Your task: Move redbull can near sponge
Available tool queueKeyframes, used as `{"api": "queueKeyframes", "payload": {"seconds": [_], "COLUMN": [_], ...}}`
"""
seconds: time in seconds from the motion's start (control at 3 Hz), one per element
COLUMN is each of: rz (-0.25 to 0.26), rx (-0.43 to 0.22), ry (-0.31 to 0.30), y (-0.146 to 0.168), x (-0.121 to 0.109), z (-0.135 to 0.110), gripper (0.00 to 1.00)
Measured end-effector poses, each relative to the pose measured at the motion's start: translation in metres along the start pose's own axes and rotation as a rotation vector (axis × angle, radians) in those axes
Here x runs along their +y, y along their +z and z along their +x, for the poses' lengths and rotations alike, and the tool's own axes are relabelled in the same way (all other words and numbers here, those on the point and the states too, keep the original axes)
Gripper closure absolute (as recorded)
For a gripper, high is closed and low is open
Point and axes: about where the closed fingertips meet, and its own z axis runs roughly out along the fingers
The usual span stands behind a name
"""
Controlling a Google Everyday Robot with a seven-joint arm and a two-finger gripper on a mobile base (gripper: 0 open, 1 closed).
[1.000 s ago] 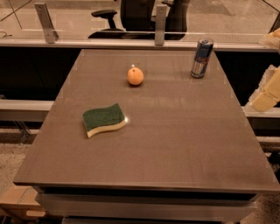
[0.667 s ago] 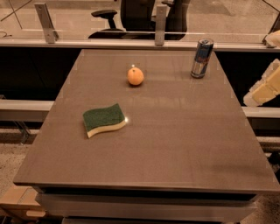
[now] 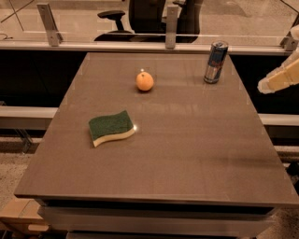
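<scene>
Room: office floor. A low glass screen runs behind the work surface, held by metal posts, with a black office chair beyond it.

Surface: one dark brown table, matte and square-cornered. A cardboard box sits on the floor under its near left corner.

Item 1: redbull can. It stands upright at the far right of the table, close to the back edge.

Item 2: sponge. It lies flat, green side up, left of centre and well apart from the can.

Item 3: orange fruit. It sits between the two, nearer the back, and touches neither.

Item 4: gripper. This pale piece enters from the right edge of view, off the table's right side and about level with the can but clear of it. It holds nothing. From where I stand it is released, not clenched.

Step in hand, by my reckoning: the approach. The can is not yet grasped and none of the carry is done.

Next move calls for: reaching in leftward to take the can around its body without tipping it. The carry then runs diagonally forward and left, passing in front of the fruit, to set the can upright just beside the sponge.

Writing: the can shows blue and silver panels with a red mark, but its lettering cannot be read. No other labels are seen.
</scene>
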Motion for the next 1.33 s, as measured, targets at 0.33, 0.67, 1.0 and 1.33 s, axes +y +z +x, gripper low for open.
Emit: {"api": "queueKeyframes", "payload": {"seconds": [0.33,0.67,1.0,1.33], "rz": [0.029,0.044,0.063,0.075], "rx": [-0.082,-0.154,-0.214,-0.224], "ry": [0.029,0.065,0.099,0.102], "y": [0.01,0.027,0.049,0.051], "x": [-0.02,-0.037,-0.047,-0.05], "z": [-0.008,-0.011,-0.007,-0.009], "gripper": [0.0,0.0,0.0,0.0]}}
